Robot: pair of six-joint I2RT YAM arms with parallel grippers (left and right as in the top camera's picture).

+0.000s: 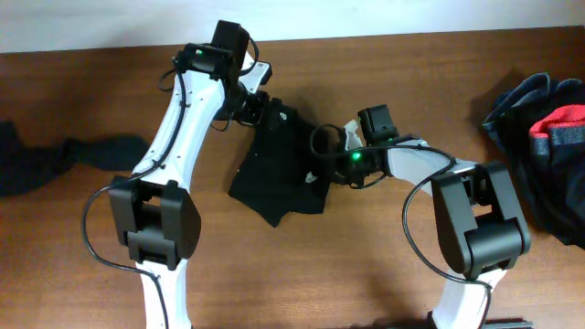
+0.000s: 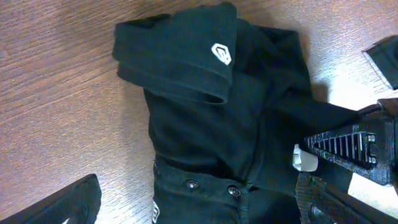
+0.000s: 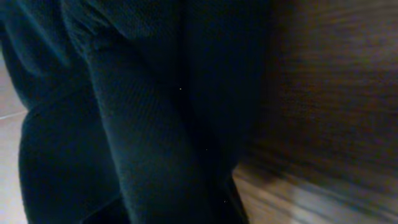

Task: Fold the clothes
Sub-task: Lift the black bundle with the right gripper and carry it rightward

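With the left gripper (image 1: 259,108) spread, the right gripper (image 1: 320,146) pinched the soft black top (image 1: 274,183) at its right edge, probably to fold it leftward.

Wooden worktop (image 1: 439,73). Black top (image 1: 274,178) lies crumpled at centre, with a small white mark near its upper edge. Left gripper (image 1: 254,108) is over the top's upper edge; right gripper (image 1: 322,144) is at its right edge. Dark garment (image 1: 55,160) lies far left and grey-blue and red heap (image 1: 548,146) far right, both well apart from the top.
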